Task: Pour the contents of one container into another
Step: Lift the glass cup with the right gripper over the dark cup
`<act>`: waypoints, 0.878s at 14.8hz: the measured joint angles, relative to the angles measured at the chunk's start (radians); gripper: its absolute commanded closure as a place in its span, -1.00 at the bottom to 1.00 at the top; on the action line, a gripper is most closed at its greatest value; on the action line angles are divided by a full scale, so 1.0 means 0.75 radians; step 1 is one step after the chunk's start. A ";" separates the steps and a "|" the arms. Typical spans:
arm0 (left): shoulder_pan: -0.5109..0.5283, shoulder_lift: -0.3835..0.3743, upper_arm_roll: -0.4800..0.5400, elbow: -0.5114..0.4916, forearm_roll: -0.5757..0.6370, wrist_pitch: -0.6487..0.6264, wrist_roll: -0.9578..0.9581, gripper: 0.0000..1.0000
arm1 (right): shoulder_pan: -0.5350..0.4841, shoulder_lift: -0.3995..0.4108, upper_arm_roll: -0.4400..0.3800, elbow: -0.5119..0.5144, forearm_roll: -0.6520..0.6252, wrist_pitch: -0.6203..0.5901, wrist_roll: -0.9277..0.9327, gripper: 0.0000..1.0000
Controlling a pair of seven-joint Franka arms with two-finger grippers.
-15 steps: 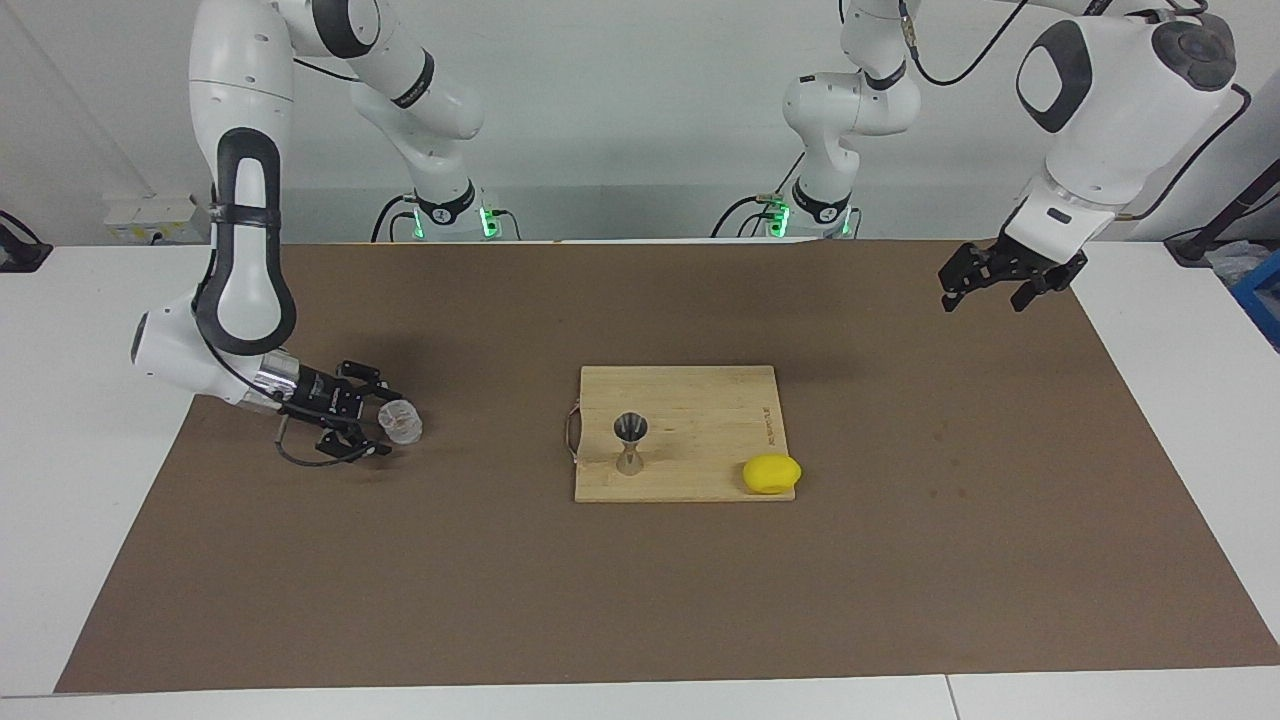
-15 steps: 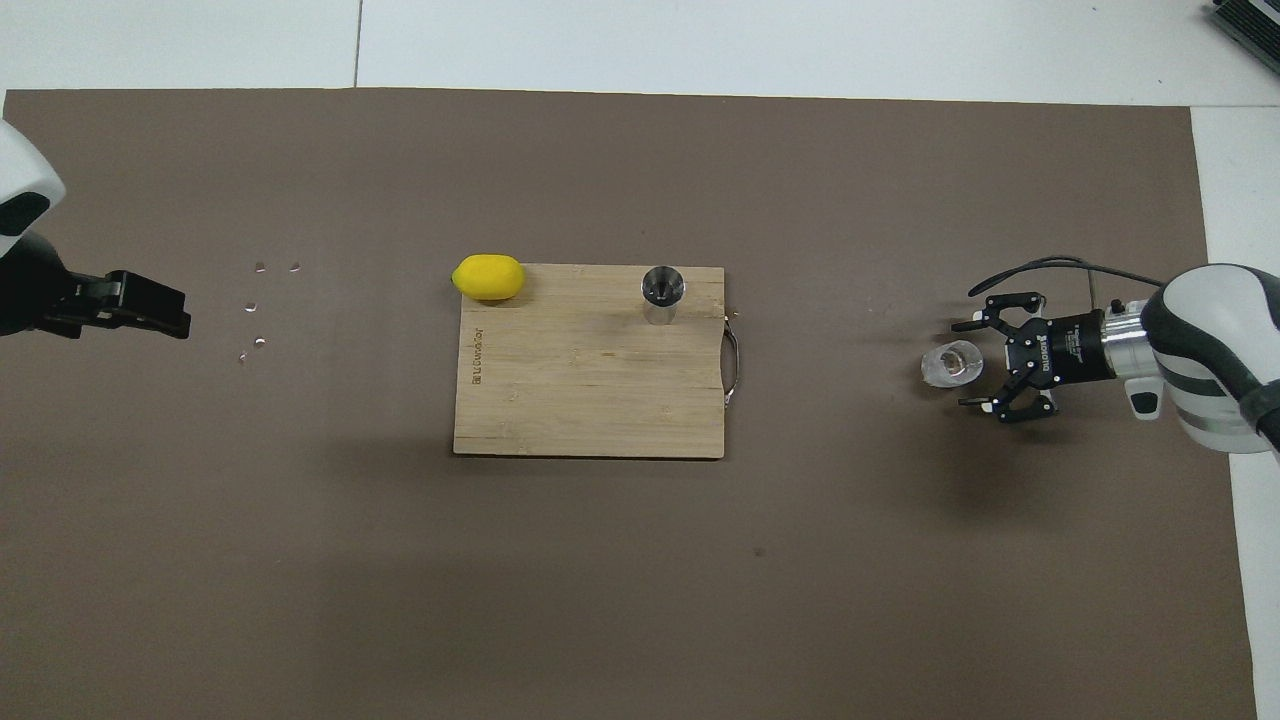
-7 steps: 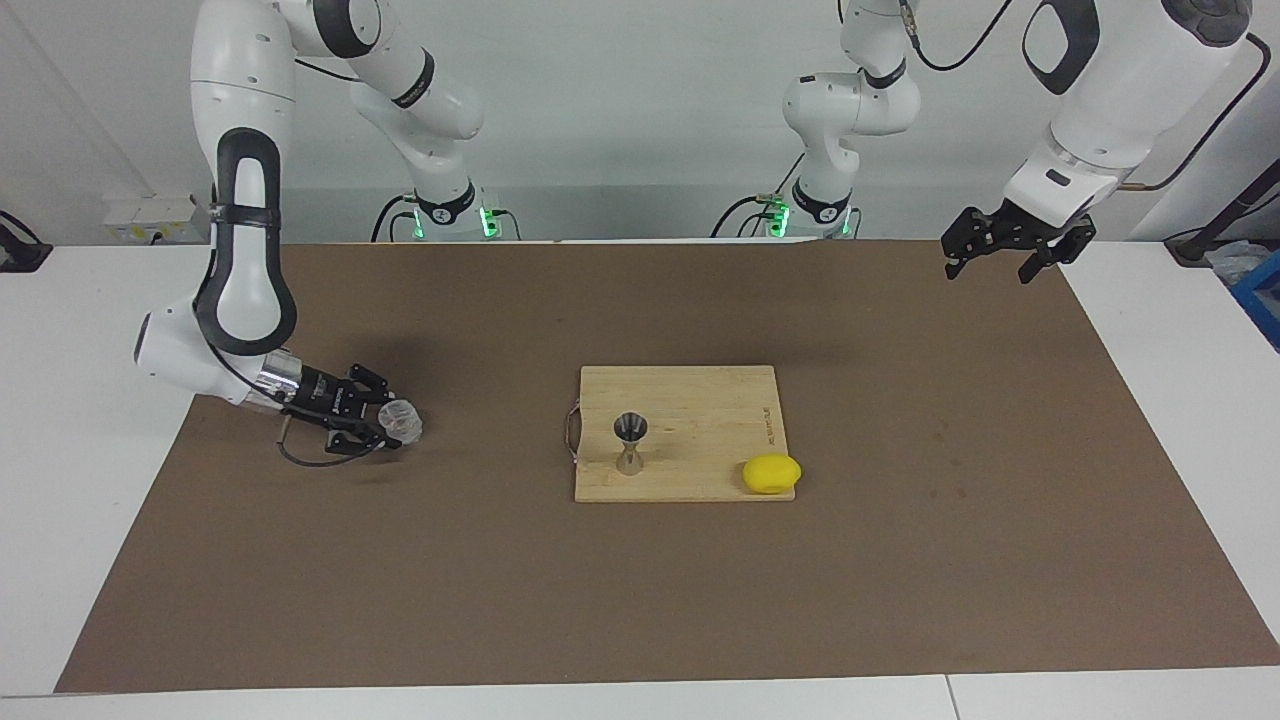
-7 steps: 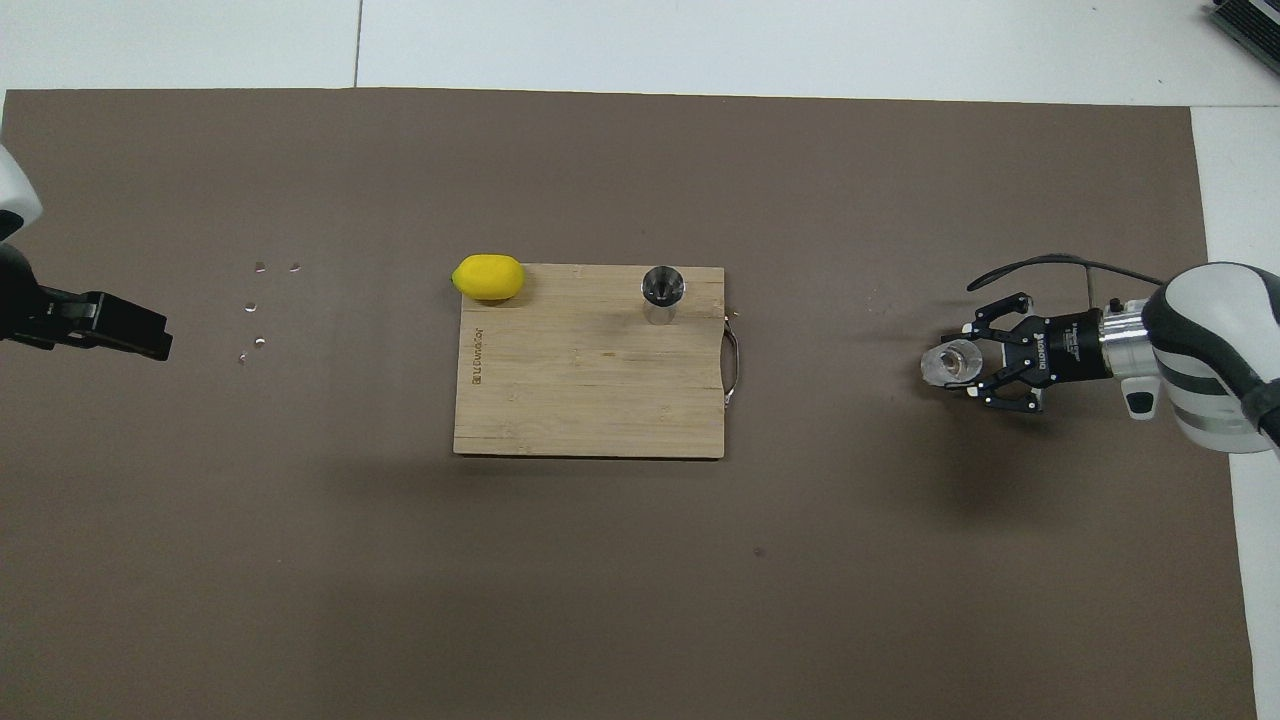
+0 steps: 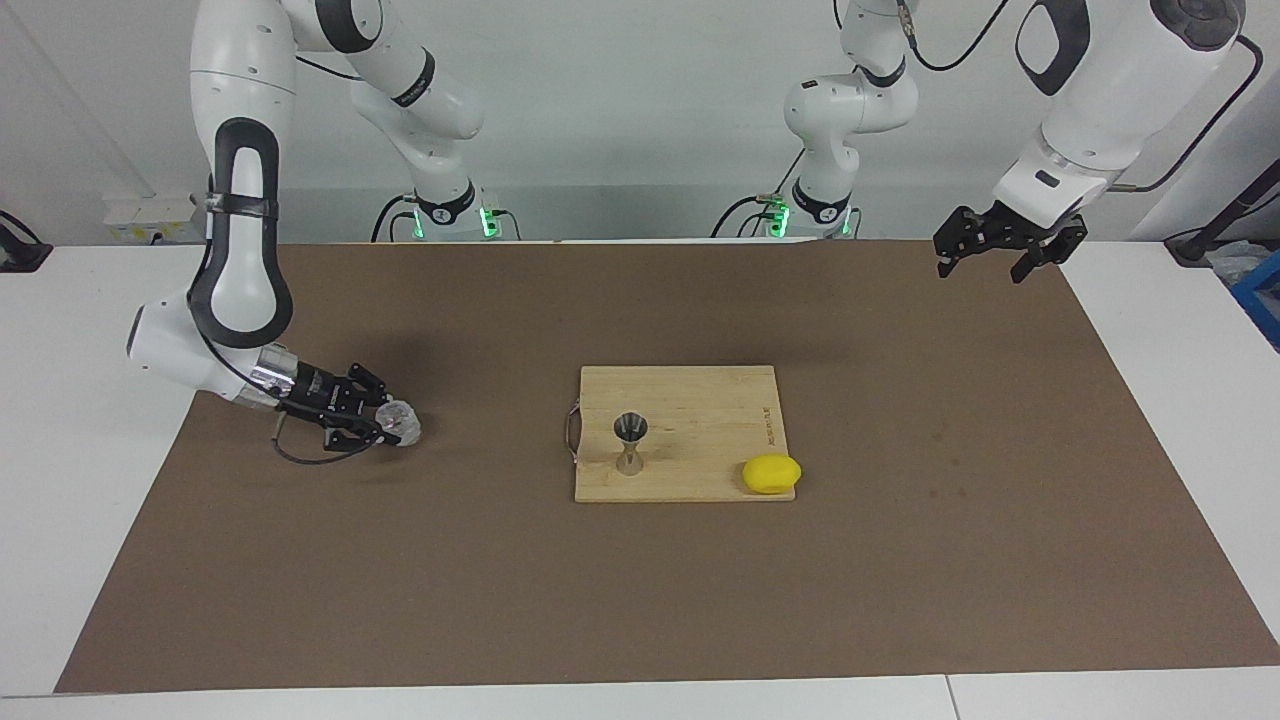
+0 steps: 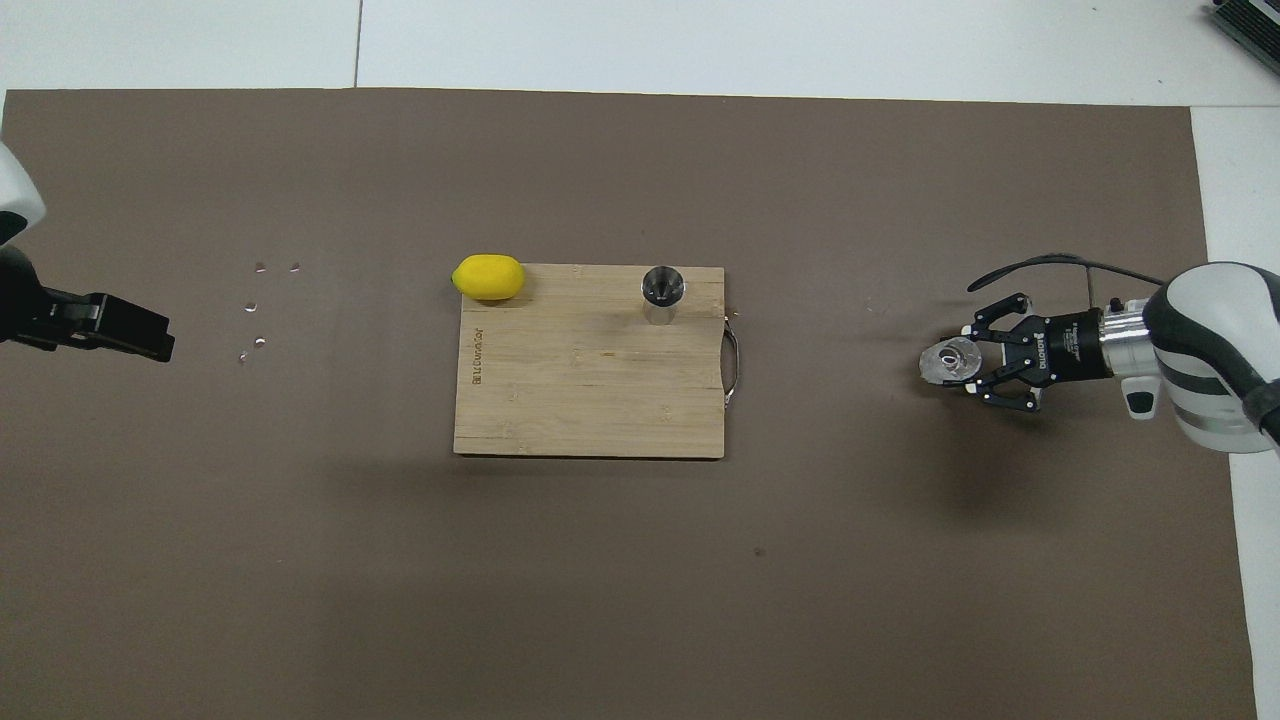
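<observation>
Currently the tumbler [image 5: 400, 422] is pinched side-on by the right end effector [image 5: 385, 424] at the right arm's end of the desk [image 5: 1000, 520]. The jigger [image 5: 630, 441] is stood upright on the board [image 5: 700, 400], toward the centre. The left end effector [image 5: 1000, 250] is held raised, spread, waiting.

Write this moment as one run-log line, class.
right gripper: shut on glass tumbler, on the mat | left gripper: waiting, raised over the mat's left end | jigger: upright on cutting board | pour: not begun
</observation>
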 measured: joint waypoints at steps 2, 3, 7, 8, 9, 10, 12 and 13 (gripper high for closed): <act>0.000 -0.002 -0.001 0.000 0.000 -0.004 -0.031 -1.00 | 0.051 -0.033 0.000 0.017 0.000 0.005 0.090 1.00; 0.000 -0.004 -0.002 0.000 0.000 -0.005 -0.063 -1.00 | 0.083 -0.046 0.000 0.032 0.000 0.015 0.146 1.00; -0.037 -0.015 0.019 0.002 -0.017 -0.017 -0.109 -1.00 | 0.195 -0.061 -0.001 0.103 -0.062 0.076 0.342 1.00; -0.049 -0.020 0.036 0.006 -0.032 -0.018 -0.113 -1.00 | 0.216 -0.061 0.000 0.134 -0.121 0.079 0.412 1.00; -0.055 -0.023 0.050 0.009 -0.038 -0.020 -0.113 -1.00 | 0.235 -0.061 0.000 0.164 -0.162 0.079 0.472 1.00; -0.056 -0.026 0.056 0.012 -0.042 -0.023 -0.113 -1.00 | 0.253 -0.061 0.000 0.192 -0.182 0.079 0.514 1.00; -0.056 -0.028 0.059 0.012 -0.044 -0.026 -0.113 -1.00 | 0.290 -0.059 0.000 0.232 -0.192 0.079 0.576 1.00; -0.056 -0.028 0.059 0.012 -0.044 -0.026 -0.113 -1.00 | 0.308 -0.054 0.000 0.251 -0.205 0.079 0.613 1.00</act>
